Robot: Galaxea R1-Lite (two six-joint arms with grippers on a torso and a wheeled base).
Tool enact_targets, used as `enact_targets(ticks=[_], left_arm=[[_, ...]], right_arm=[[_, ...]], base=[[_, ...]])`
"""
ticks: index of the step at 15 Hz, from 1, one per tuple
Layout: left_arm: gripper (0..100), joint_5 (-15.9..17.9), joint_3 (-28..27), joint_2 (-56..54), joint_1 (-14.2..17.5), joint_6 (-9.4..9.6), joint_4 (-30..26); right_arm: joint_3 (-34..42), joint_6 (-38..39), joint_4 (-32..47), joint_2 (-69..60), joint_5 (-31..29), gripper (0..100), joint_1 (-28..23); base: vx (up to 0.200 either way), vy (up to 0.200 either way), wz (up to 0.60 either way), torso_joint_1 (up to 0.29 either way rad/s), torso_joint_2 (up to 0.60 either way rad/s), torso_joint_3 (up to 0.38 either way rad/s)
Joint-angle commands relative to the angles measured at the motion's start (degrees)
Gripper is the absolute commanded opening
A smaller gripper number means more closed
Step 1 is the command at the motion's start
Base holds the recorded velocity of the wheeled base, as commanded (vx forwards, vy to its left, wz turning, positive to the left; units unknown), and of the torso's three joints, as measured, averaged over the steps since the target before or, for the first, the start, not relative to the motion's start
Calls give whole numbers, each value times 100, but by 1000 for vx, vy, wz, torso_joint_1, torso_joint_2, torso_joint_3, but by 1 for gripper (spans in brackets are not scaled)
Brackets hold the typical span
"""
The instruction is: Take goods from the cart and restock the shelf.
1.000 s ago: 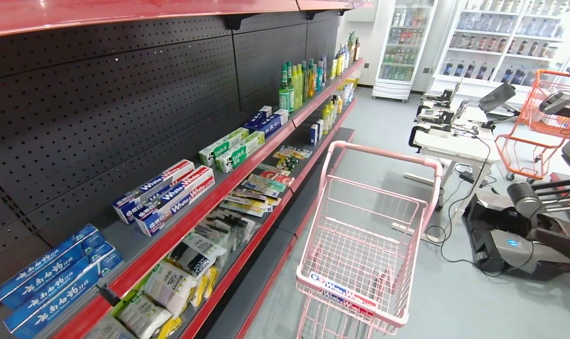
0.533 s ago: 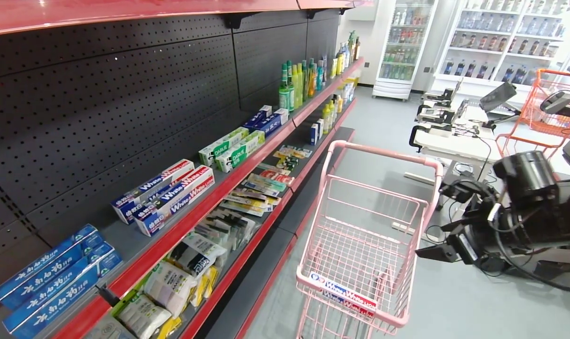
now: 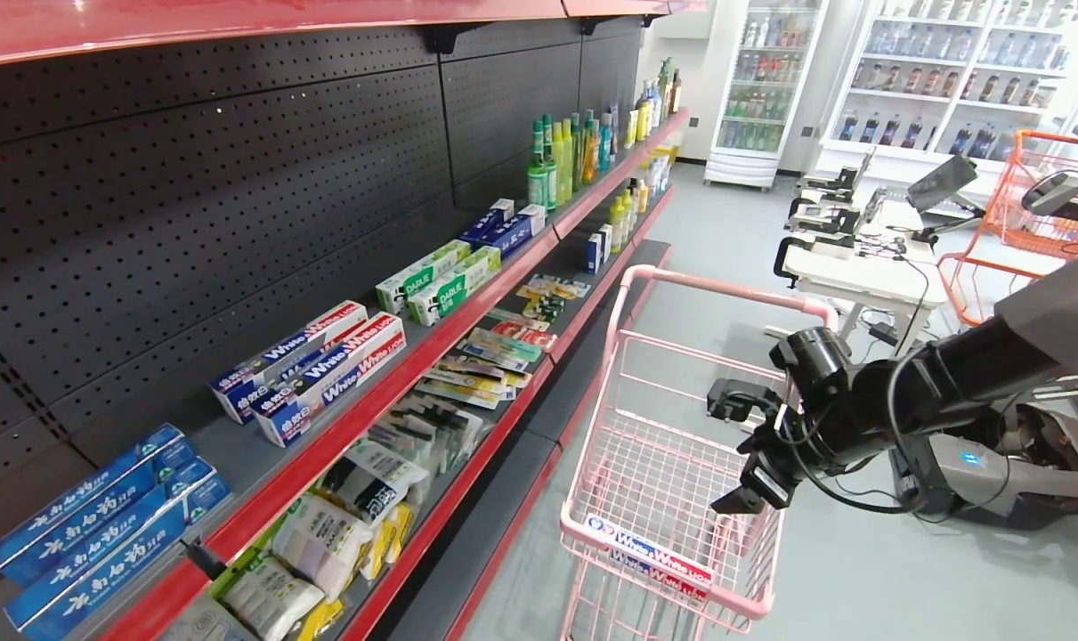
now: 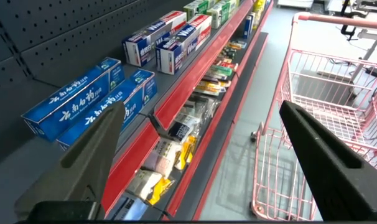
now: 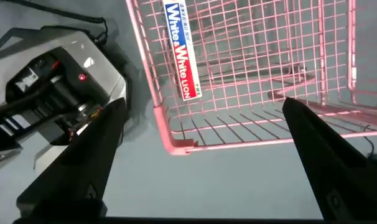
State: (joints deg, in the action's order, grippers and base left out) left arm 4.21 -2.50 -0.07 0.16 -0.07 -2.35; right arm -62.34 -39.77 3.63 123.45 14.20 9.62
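A pink wire cart (image 3: pixel 774 307) stands in the aisle beside the red-edged shelf (image 3: pixel 387 396). One red, white and blue toothpaste box (image 3: pixel 650 556) lies at the cart's near end, also seen as the box (image 5: pixel 179 50) through the mesh. My right gripper (image 3: pixel 733 450) hangs open over the cart's right half, above the basket and apart from the box; nothing is between its fingers (image 5: pixel 325 162). My left gripper (image 4: pixel 201 162) is open and empty, held out by the shelf near the blue toothpaste boxes (image 4: pixel 83 102). Matching white-and-red boxes (image 3: pixel 325 369) sit on the shelf.
Green toothpaste boxes (image 3: pixel 441 280) and bottles (image 3: pixel 565 160) stand farther along the shelf, with packets on the lower tier (image 3: pixel 369 499). A white table (image 3: pixel 859 267), an orange cart (image 3: pixel 1028 231) and a grey machine (image 3: pixel 975 463) with floor cables lie to the cart's right.
My right arm has swung in from the far right and now reaches over the cart with its gripper open. The cart and the shelf goods have not moved.
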Motion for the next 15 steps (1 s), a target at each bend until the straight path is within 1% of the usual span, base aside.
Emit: enact_targets(ticks=[1,3,5,7,15], left_arm=[[100,1,-5,7,2,-1,-2],[100,1,4,7,2,-1,-2],[100,1,-5,7,2,-1,-2],[100,1,4,7,2,-1,-2],[100,1,-5,7,2,-1,-2]], right_arm=[[-147,-22,6,381,-5,100,14],[-252,-22,-3,539,-5,100,23],[-270,-22,-372,724,-67,100,84],[-314,-66,-636,882,-278,100,128],[-630,-585,-645,1216,-260,100,119]], base=[[0,0,0,-71,85,71],[0,0,0,-78,178,97],[0,0,0,-90,188,102],[0,0,0,-90,198,110],[0,0,0,-132,278,151]])
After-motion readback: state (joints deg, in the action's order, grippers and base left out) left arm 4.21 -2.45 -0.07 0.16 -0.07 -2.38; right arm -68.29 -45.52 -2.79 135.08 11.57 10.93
